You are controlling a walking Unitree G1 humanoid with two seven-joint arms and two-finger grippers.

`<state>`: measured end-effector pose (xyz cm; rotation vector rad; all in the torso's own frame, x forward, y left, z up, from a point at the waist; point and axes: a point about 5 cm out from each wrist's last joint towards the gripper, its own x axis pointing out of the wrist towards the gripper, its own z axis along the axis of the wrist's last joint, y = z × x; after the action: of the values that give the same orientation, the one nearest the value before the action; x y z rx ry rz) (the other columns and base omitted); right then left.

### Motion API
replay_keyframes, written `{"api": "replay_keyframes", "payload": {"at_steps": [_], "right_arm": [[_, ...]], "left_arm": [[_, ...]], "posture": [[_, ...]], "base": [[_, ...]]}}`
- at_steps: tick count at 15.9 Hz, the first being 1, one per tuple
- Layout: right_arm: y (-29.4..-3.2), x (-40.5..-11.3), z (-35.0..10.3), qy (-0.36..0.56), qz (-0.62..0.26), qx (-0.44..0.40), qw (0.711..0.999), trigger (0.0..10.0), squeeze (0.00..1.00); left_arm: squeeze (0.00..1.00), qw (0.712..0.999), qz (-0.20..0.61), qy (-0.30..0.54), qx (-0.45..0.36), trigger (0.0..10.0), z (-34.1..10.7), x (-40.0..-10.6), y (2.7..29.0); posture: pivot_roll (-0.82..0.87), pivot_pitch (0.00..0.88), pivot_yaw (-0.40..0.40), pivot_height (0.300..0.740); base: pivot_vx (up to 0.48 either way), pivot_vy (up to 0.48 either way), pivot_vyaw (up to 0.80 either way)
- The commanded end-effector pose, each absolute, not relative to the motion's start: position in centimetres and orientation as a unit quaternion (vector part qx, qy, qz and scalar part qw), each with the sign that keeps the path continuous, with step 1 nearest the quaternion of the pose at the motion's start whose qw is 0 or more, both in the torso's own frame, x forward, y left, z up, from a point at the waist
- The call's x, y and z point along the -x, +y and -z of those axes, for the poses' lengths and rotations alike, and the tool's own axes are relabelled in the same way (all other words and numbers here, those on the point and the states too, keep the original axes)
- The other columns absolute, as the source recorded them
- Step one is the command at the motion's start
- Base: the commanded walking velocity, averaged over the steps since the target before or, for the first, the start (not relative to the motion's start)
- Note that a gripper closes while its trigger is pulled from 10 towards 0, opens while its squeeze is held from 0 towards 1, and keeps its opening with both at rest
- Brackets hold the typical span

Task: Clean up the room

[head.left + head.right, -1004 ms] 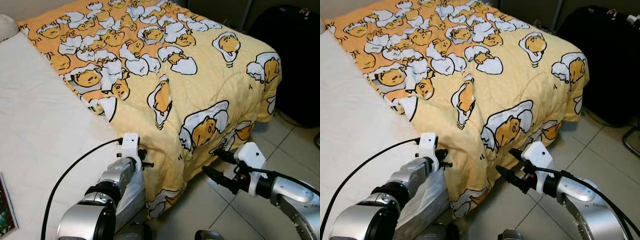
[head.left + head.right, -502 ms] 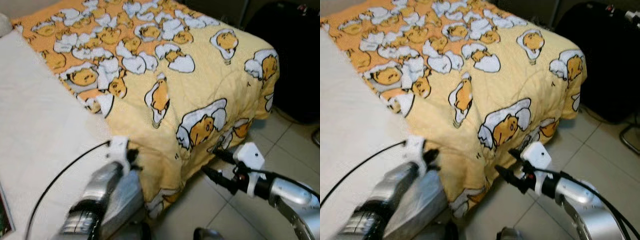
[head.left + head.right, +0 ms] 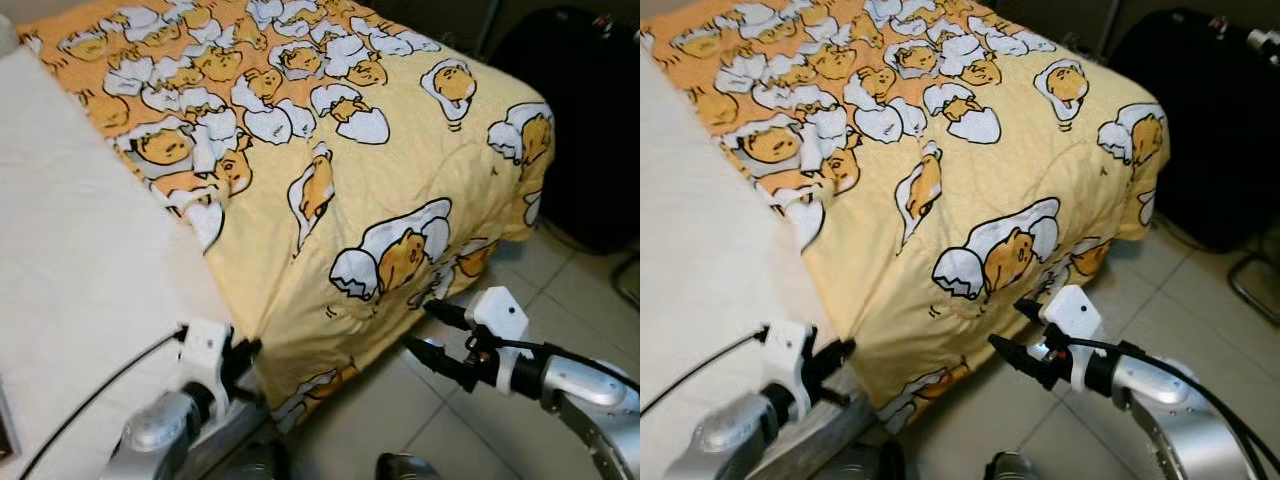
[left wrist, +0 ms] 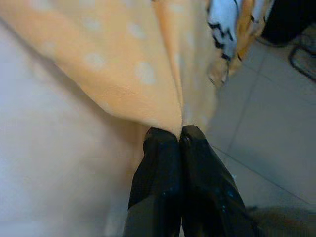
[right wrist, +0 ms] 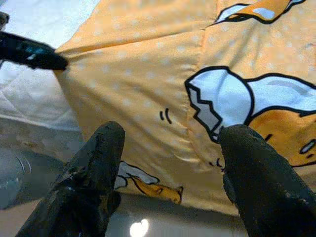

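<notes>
A yellow blanket point(image 3: 330, 150) printed with egg characters covers the far part of the bed and hangs over its side. My left gripper point(image 3: 248, 350) is shut on the blanket's edge point(image 4: 178, 129) low at the bed's side, pinching the fabric between its fingertips. My right gripper point(image 3: 425, 328) stands open in front of the hanging blanket point(image 5: 163, 84), well above the floor, with nothing between its fingers point(image 5: 101, 148).
The bare white mattress point(image 3: 80, 270) fills the left. Grey tiled floor point(image 3: 560, 290) lies to the right of the bed. A large black object point(image 3: 590, 110) stands at the back right. A dark rounded thing point(image 3: 400, 466) sits on the floor near my right arm.
My left gripper has pulled up and toward me with the blanket edge in its grip. The right gripper has stayed almost in place. The camera shifted a little.
</notes>
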<state>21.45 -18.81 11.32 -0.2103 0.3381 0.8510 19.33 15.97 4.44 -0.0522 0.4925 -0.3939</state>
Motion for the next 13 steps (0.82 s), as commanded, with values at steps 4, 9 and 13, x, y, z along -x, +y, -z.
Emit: {"api": "replay_keyframes", "payload": {"at_steps": [4, 9, 13], "right_arm": [[-19.8, -21.9, -11.8, 0.179, -0.425, 0.118, 0.880, 10.0, 0.00], [-20.0, -22.2, -12.1, 0.184, -0.437, 0.129, 0.871, 10.0, 0.00], [-20.0, -22.1, -11.9, 0.184, -0.434, 0.120, 0.874, 10.0, 0.00]], "left_arm": [[0.00, 0.939, 0.190, 0.287, 0.021, 0.0, -3.4, -16.5, 14.1], [0.00, 0.936, 0.183, 0.299, 0.024, 0.0, -3.2, -15.9, 13.1], [1.00, 0.946, 0.173, 0.268, 0.057, 10.0, -4.4, -16.9, 13.1]], "posture": [[-0.09, 0.130, -0.040, 0.740], [-0.10, 0.136, -0.056, 0.740], [-0.09, 0.121, -0.040, 0.740]], "base": [[0.000, 0.000, 0.00], [0.000, 0.000, 0.00], [0.000, 0.000, 0.00]]}}
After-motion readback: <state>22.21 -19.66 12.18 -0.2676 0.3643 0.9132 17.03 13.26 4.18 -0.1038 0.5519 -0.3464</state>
